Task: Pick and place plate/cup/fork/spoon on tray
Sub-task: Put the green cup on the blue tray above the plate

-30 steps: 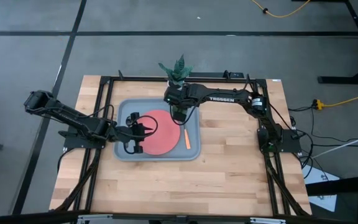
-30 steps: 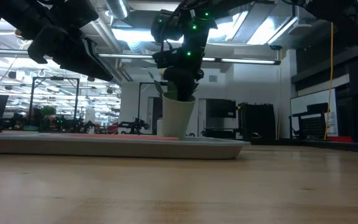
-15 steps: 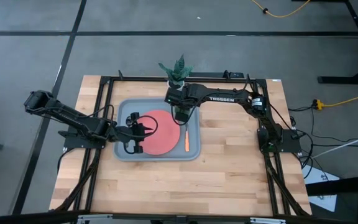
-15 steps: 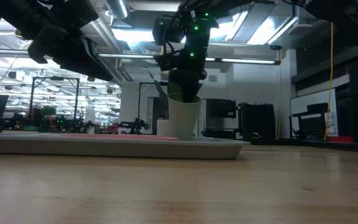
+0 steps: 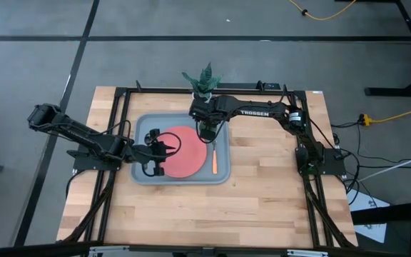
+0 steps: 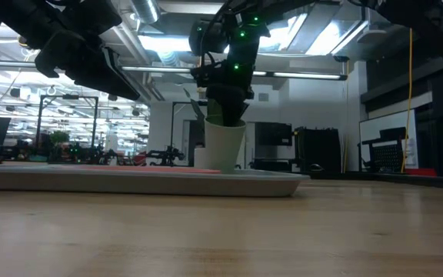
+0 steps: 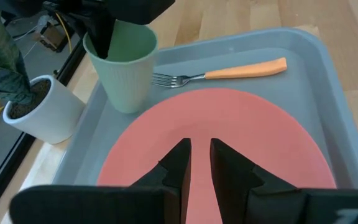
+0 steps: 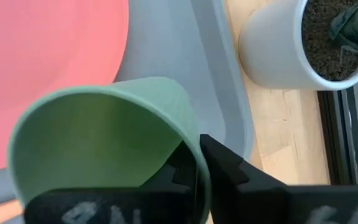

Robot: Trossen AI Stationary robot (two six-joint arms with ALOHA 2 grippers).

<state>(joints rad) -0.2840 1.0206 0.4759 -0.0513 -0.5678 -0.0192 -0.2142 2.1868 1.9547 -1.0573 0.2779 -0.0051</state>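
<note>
Nearest on the tray (image 5: 143, 178), the left gripper (image 5: 168, 146) hovers over the coral plate's (image 5: 188, 158) left edge, fingers (image 7: 180, 163) nearly pressed together, holding nothing. The fork (image 5: 213, 160) lies right of the plate. At the tray's far edge, the right gripper (image 5: 204, 130) pinches the rim of the mint cup (image 7: 124, 65), standing upright. Beyond sits a potted plant (image 5: 204, 80).

Around the light blue-grey rectangular tray (image 5: 222, 173), bare wood lies open toward my right and near sides. Just beyond its far rim the white pot with a green plant (image 5: 204, 83) blocks me; the flat coral-red plate (image 5: 184, 151) fills the middle.
</note>
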